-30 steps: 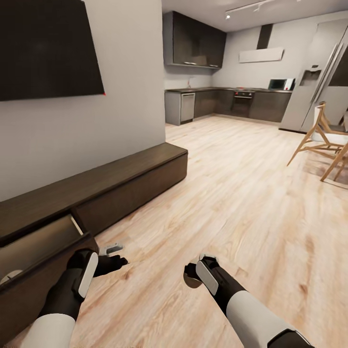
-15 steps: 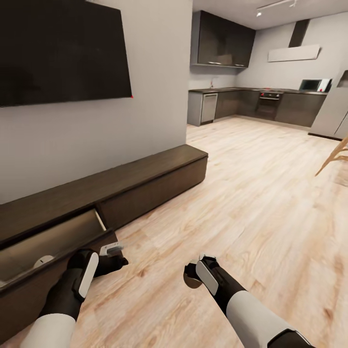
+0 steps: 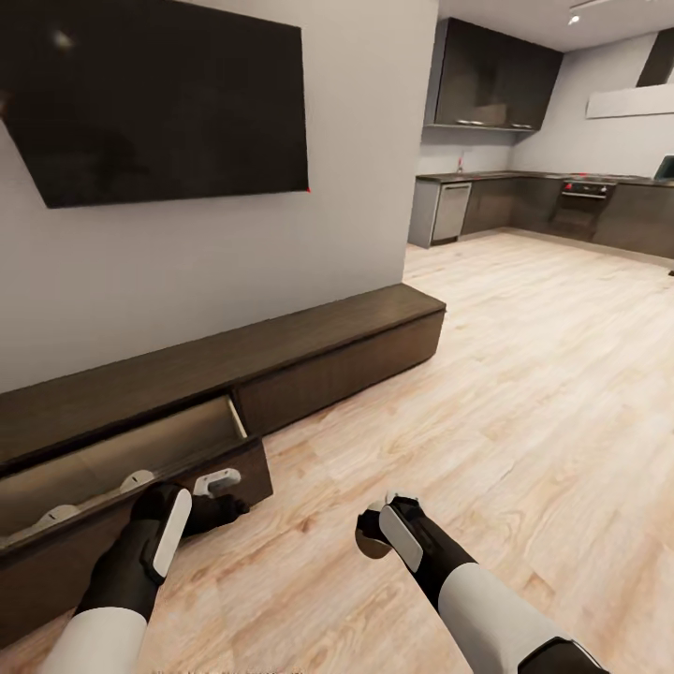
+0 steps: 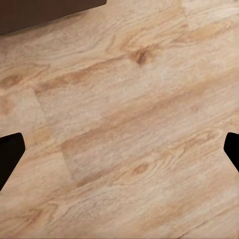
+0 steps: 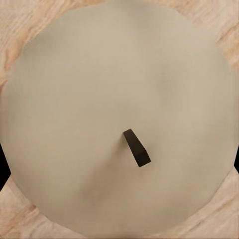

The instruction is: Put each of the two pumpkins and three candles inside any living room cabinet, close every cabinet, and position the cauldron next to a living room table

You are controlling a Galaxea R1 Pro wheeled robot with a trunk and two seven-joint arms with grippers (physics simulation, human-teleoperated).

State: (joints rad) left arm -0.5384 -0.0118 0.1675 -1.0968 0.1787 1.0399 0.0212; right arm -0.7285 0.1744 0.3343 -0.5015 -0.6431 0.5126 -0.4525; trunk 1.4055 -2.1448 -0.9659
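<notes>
You are carrying a candle [image 5: 119, 117] in your right gripper [image 3: 376, 535]: the right wrist view looks straight down on its beige round top with the short dark wick, and its sides reach out to where the jaws stand, so the jaws look closed on it. Your left gripper [image 3: 217, 498] hangs just in front of the cabinet's open drawer [image 3: 140, 449], and in the left wrist view its dark fingertips [image 4: 10, 154] sit at opposite edges with bare wooden floor [image 4: 124, 124] between them, so those jaws are spread wide and hold nothing. The cabinet [image 3: 281, 351] runs long and low along the wall beneath the dark screen [image 3: 159, 94], and its drawer is pulled out toward you on the end nearer your left arm. Inside the drawer two pale rounded things [image 3: 136, 480] lie against the front panel; they may be candles already stowed, though they are too small to be sure. The step in hand, as I judge it, is bringing this candle to the drawer. Your next move calls for closing the gap to the cabinet, swinging the right arm across over the drawer opening, lowering the candle clear of the front panel and beside what lies there, then opening the jaws. No pumpkin or cauldron is near the cabinet here.
</notes>
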